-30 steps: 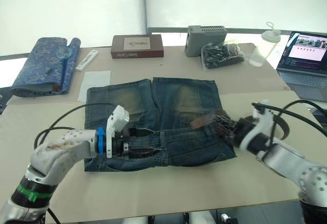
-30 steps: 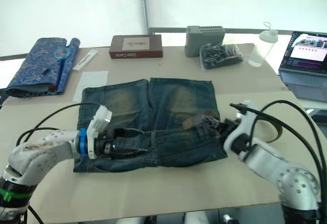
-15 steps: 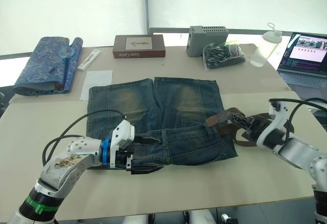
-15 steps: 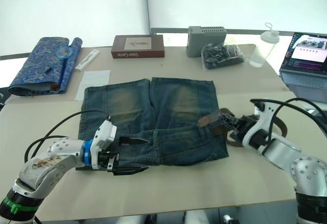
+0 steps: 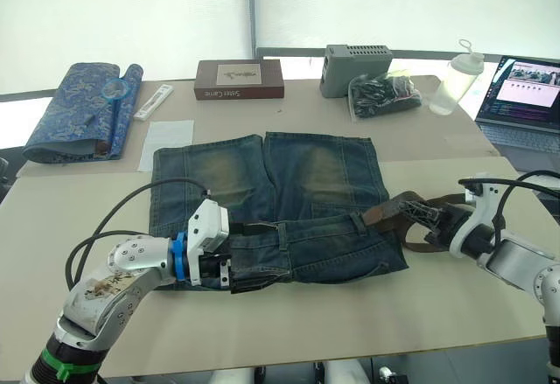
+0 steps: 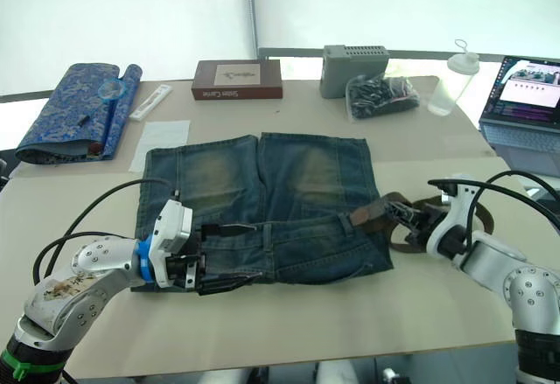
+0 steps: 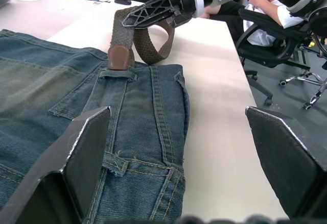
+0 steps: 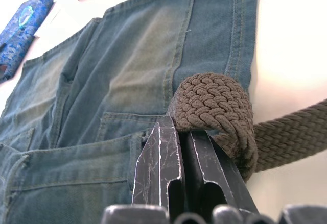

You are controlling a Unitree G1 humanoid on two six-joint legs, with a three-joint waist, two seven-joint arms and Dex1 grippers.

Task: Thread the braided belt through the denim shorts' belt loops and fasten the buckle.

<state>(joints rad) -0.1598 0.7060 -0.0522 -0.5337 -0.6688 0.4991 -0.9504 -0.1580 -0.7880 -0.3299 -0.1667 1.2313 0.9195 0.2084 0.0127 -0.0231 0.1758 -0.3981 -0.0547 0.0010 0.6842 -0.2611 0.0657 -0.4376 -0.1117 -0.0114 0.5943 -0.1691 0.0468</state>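
Left eye view shows the denim shorts (image 5: 280,209) flat on the table (image 5: 289,314), the left gripper (image 5: 229,270) at the waistband's left end and the right gripper (image 5: 430,218) at its right end by the braided belt (image 5: 398,209). Left wrist view adds that its fingers (image 7: 76,152) stand wide apart, holding nothing. Right wrist view reveals the right fingers (image 8: 158,168) pinched closed on a fold of belt.

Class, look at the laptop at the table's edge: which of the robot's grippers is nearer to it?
Right. The right gripper grips the braided belt on the laptop's side of the denim shorts; the left gripper sits open at their opposite side, farther off.
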